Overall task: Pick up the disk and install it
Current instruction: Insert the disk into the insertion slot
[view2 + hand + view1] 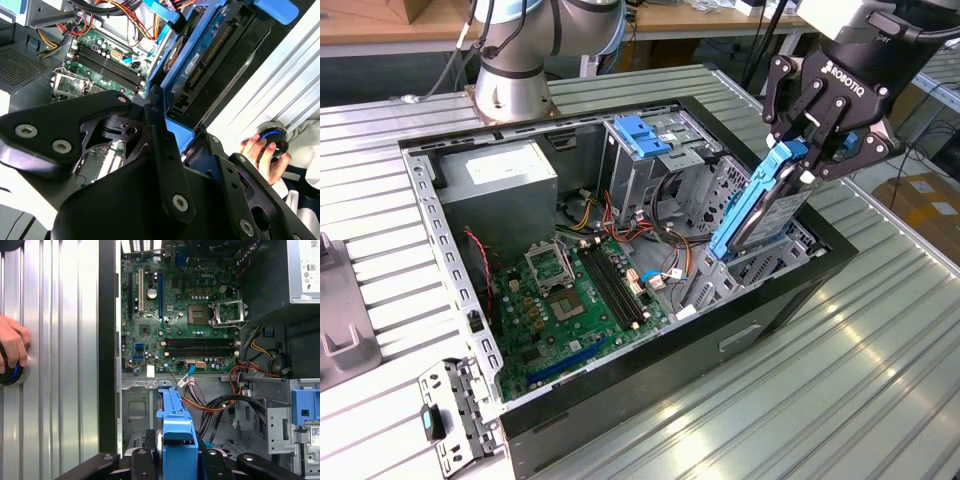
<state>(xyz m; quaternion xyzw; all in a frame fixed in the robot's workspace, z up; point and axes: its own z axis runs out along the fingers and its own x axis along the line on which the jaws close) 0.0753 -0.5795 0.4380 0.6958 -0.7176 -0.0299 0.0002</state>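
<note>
Black hand (pixel 812 150) pinches the blue-framed disk (pixel 760 205), tilted over the open computer case (pixel 775 300).

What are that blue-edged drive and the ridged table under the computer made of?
The disk, held in the hand, looks like dull grey metal in a light-blue carrier, probably plastic given its uniform matte colour. The table looks like ribbed aluminium: silvery, with bright reflections along the ridges.

White lettering across the black body of the gripper (pixel 808 152), seen in the exterior view. Small white lettering on the green motherboard (pixel 180 315) in the first wrist view. Printed labels on the grey power supply (pixel 300 270) and on the disk (pixel 200 55), too small to make out.
</note>
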